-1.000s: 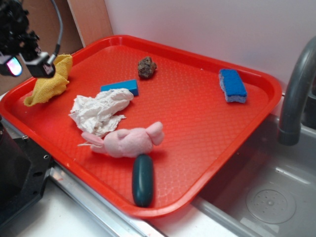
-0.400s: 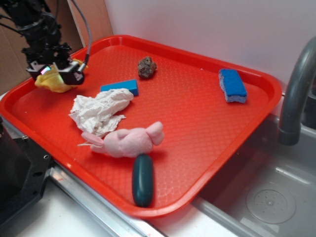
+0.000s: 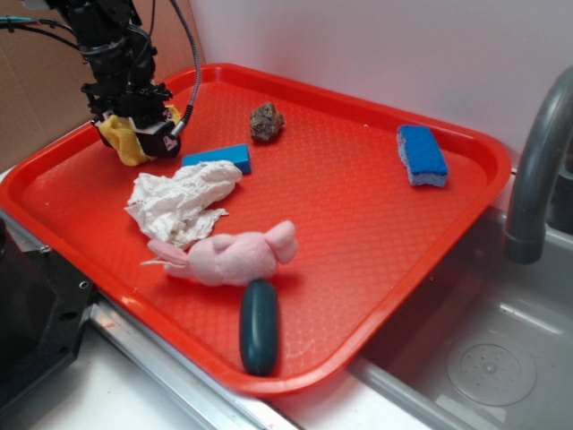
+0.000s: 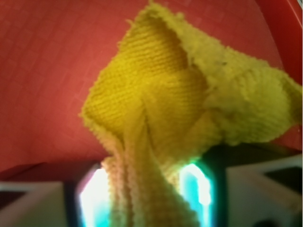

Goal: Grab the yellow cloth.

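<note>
a big red tray (image 3: 376,233) fills most of the exterior view, its waffled floor sloping toward a grey sink (image 3: 488,358) at the lower right, where a dark curved faucet (image 3: 537,170) rises beside the tray's right rim. a pale wall (image 3: 376,45) stands behind.

the black robot arm (image 3: 112,45) comes down over the tray's far left corner, cables looping off it. next in size, a white crumpled rag (image 3: 179,202) lies left of centre, and just in front of it, touching its lower edge, a pink plush toy (image 3: 235,255) lies on its side. a dark teal oval bar (image 3: 259,327) rests near the front rim, just beside the toy. a blue sponge (image 3: 422,154) sits well apart near the right back rim. a flat blue block (image 3: 219,159) lies just behind the white rag, and a small brown rock-like lump (image 3: 266,122) sits near the back.

the gripper (image 3: 139,139) is at the far left corner with the yellow cloth (image 3: 125,143) bunched in it. in the wrist view the yellow cloth (image 4: 184,127) runs down between the two fingers (image 4: 94,198), which are closed on it; the rest fans out above the red tray floor (image 4: 42,71). whether the cloth hangs clear of the tray or brushes it is hard to say, since that view is blurred.
</note>
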Available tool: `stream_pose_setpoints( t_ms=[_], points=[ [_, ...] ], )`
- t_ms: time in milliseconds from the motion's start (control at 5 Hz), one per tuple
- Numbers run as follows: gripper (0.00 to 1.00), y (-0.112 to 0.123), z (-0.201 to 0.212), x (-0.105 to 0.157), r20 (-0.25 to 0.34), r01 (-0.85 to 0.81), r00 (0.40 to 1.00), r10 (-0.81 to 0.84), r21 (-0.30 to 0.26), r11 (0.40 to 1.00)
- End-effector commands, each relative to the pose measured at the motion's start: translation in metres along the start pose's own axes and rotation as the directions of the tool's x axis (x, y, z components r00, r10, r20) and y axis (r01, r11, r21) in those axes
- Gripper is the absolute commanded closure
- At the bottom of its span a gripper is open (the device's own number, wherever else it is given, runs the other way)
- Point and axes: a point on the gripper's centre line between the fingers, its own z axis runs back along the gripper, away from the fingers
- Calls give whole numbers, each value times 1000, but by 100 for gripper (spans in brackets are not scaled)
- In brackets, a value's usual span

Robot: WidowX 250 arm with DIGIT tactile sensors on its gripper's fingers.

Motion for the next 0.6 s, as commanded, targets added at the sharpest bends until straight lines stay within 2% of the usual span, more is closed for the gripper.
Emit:
stream_pose_setpoints(
  t_ms=[0,200,400],
  points=[
    [100,-10,104,-34,31,-132,991,131,29,991],
    [100,-24,150,-49,34,-64,997,63,22,998],
    [100,-66,170,-42,20,129,991,-130,52,990]
  ],
)
